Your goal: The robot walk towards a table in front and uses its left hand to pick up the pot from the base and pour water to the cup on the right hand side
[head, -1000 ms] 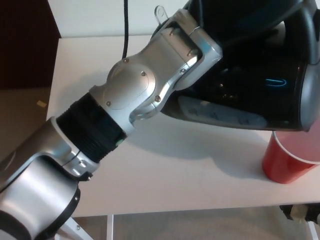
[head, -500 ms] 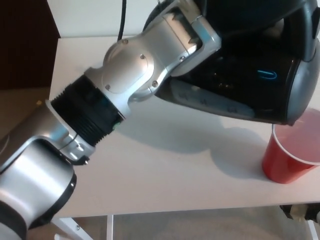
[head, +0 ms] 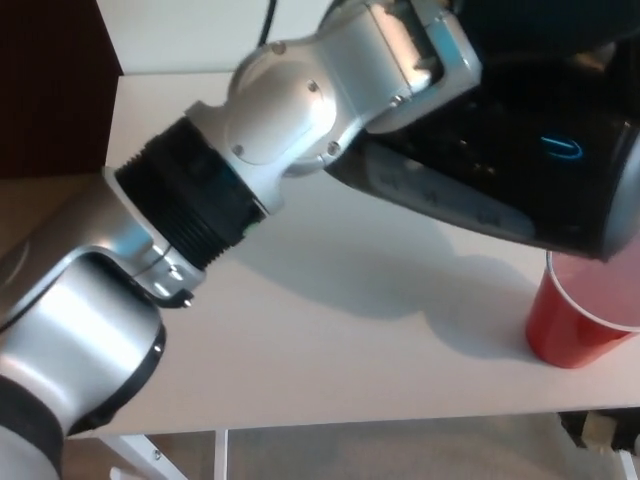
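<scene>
From the head camera, your pot (head: 520, 170) fills the upper right: a glossy black kettle body with a grey strip along its lower side and a small blue light glowing on the wall facing you. It is off the table and tipped steeply, its lower end hanging just above the rim of the red cup (head: 580, 320). You cannot see whether any water is running. The cup stands upright on the white table (head: 330, 340) near its front right corner, partly cut off by the picture's right edge.

Your left arm sweeps in from the lower left, its silver forearm, black ribbed cuff and silver wrist joint rising diagonally across the middle of the picture. The left hand (head: 440, 55) sits at the top, pressed against the upper side of the pot and wrapped around it, so it carries the pot in its grip; the fingers themselves are mostly lost against the dark body and the top edge. Your right hand shows only in part, at the lower right edge below the cup.

A black cable (head: 268, 20) runs up from behind the wrist to the top edge. The arm and pot cast a soft shadow over the tabletop between them and the cup. The arm hides much of the table's far side. A dark wall panel (head: 50, 90) stands at the left.
</scene>
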### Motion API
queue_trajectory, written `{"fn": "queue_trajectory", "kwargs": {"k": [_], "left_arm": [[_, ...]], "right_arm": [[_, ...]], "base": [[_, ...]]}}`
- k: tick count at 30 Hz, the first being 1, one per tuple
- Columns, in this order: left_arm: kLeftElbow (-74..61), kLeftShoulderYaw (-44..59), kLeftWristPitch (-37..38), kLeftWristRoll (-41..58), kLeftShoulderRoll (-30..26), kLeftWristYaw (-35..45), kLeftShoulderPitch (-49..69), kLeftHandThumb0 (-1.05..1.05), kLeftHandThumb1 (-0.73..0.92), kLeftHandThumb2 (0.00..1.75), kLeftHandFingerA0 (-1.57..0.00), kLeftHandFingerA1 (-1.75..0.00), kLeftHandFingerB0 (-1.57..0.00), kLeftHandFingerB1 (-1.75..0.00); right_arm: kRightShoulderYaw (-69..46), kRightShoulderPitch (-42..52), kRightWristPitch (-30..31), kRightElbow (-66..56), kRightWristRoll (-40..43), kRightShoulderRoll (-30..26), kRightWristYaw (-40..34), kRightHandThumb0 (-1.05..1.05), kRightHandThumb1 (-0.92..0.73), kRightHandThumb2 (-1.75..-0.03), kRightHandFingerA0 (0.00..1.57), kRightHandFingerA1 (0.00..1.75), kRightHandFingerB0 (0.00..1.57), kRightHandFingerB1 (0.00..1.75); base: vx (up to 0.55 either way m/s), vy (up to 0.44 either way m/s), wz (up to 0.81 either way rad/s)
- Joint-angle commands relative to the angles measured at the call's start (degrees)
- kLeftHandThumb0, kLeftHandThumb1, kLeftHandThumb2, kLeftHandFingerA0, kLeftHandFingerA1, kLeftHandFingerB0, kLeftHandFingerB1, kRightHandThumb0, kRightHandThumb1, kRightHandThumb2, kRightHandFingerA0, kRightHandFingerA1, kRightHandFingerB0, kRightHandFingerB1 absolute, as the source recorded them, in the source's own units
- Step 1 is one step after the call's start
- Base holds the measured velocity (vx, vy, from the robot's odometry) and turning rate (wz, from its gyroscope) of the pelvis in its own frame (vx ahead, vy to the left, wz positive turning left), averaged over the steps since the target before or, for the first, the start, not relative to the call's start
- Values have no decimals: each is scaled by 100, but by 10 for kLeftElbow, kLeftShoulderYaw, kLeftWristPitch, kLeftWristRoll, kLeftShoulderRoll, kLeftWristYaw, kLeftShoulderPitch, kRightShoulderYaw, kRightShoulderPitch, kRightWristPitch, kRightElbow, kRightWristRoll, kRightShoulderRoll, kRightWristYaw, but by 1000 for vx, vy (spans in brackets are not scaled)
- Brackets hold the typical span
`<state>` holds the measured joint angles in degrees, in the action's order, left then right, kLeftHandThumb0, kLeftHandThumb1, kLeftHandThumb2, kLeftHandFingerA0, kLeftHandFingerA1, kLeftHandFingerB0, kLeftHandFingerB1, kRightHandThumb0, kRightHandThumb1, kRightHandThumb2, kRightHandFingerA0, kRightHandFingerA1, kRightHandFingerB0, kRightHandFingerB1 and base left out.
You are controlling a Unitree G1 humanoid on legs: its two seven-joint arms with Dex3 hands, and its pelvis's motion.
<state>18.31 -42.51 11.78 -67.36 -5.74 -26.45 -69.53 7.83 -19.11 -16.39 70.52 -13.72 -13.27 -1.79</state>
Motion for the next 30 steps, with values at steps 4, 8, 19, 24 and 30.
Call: {"fn": "queue_trajectory", "kwargs": {"k": [4,8,19,24,30], "left_arm": [[-19,-15,-8,-34,22,1,12,-50,50,57,-119,-135,-99,-49],[-21,-18,-14,-41,32,3,20,-50,57,59,-119,-137,-102,-51],[-14,-19,-8,-57,33,-8,15,-52,53,57,-119,-136,-99,-50],[-13,-16,-1,-52,31,-5,14,-50,53,57,-118,-137,-98,-50],[-11,-15,2,-49,31,-5,11,-50,53,58,-117,-138,-98,-51]], "right_arm": [[42,23,83,11,-40,-11,-4,-57,-82,-65,28,57,30,50],[56,26,112,19,-49,-14,-4,-56,-85,-66,26,56,30,50],[68,20,189,54,-53,-19,32,-46,-92,-66,33,64,32,54],[86,21,201,61,-68,-28,80,-42,-91,-78,29,62,26,55],[68,26,226,66,-50,-32,111,-45,-92,-71,16,55,14,47]], "base": [[0,0,0],[0,0,0],[0,0,0],[0,0,0],[0,0,0]]}}
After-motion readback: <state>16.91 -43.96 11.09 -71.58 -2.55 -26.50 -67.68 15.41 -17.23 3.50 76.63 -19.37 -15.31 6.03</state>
